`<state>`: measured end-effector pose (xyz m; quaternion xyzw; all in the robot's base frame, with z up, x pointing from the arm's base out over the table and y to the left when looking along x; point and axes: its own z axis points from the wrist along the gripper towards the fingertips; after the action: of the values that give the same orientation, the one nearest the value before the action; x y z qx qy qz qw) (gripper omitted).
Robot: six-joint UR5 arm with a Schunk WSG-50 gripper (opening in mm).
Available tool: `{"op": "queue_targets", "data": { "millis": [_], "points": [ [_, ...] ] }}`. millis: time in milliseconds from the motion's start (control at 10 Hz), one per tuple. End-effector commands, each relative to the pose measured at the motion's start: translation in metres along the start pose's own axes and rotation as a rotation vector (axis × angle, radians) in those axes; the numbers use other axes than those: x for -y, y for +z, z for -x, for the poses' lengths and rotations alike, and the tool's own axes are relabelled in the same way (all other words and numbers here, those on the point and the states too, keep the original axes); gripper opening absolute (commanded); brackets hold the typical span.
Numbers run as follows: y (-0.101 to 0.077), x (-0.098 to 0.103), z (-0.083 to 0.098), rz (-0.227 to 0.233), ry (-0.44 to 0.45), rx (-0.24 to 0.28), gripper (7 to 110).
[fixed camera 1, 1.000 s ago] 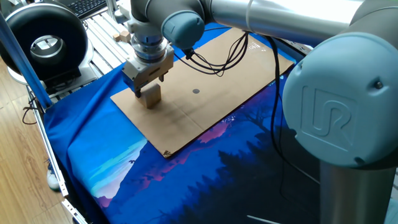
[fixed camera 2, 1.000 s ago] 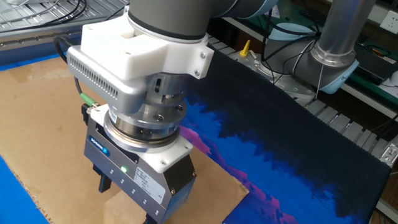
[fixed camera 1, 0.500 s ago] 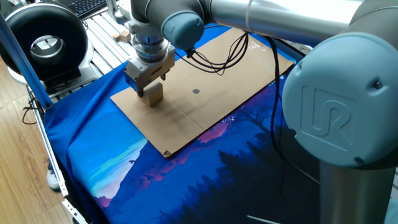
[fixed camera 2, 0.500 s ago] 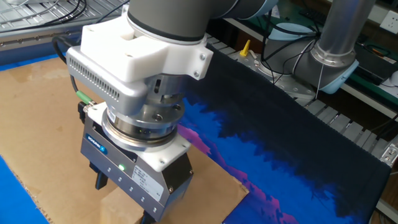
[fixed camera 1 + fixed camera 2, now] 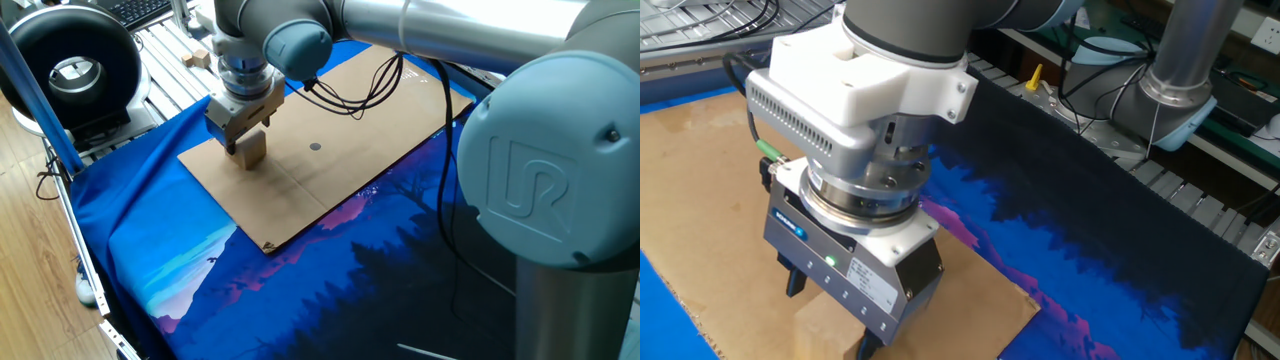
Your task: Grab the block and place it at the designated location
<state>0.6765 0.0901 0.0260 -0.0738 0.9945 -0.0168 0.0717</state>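
Here my grey arm fills most of one fixed view, its broad shoulder housing looming at the right and the long upper tube running across the top toward my wrist. Under everything lies the blue printed cloth, spread over the table and showing dark tree shapes and a pale streak of sky well below and in front of my pincer. On that cloth rests the flat brown cardboard board, a long rectangle lying directly beneath my pincer and stretching away to its far side. Off beyond the board's left corner, well apart from my pincer, stands a black ring-shaped device on slatted metal rails. From the other fixed view my white wrist block sits above the grey pincer body, which carries a small green light. My pincer points straight down over the near end of the board, and its two dark fingers stand on either side of the block, closed against its sides. The block is a plain light-tan wooden cube held between those fingers; whether its base is resting on the cardboard or just clear of it, I cannot tell. The small dark grey round dot lies on the bare board to one side of my pincer, near but apart from the block.
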Motion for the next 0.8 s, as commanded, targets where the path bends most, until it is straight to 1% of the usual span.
{"op": "queue_targets", "data": {
  "millis": [0, 300, 400, 500, 600, 700],
  "points": [
    [-0.002, 0.007, -0.003, 0.006, -0.008, 0.015, 7],
    [-0.004, 0.005, -0.005, 0.016, -0.009, 0.012, 7],
    [-0.004, 0.002, -0.002, 0.022, 0.001, 0.011, 7],
    [-0.005, 0.0, 0.002, 0.03, -0.004, 0.021, 7],
    [-0.006, -0.013, 0.014, 0.08, -0.053, 0.07, 7],
    [-0.004, -0.025, 0.016, 0.124, -0.039, 0.07, 66]
  ]
}}
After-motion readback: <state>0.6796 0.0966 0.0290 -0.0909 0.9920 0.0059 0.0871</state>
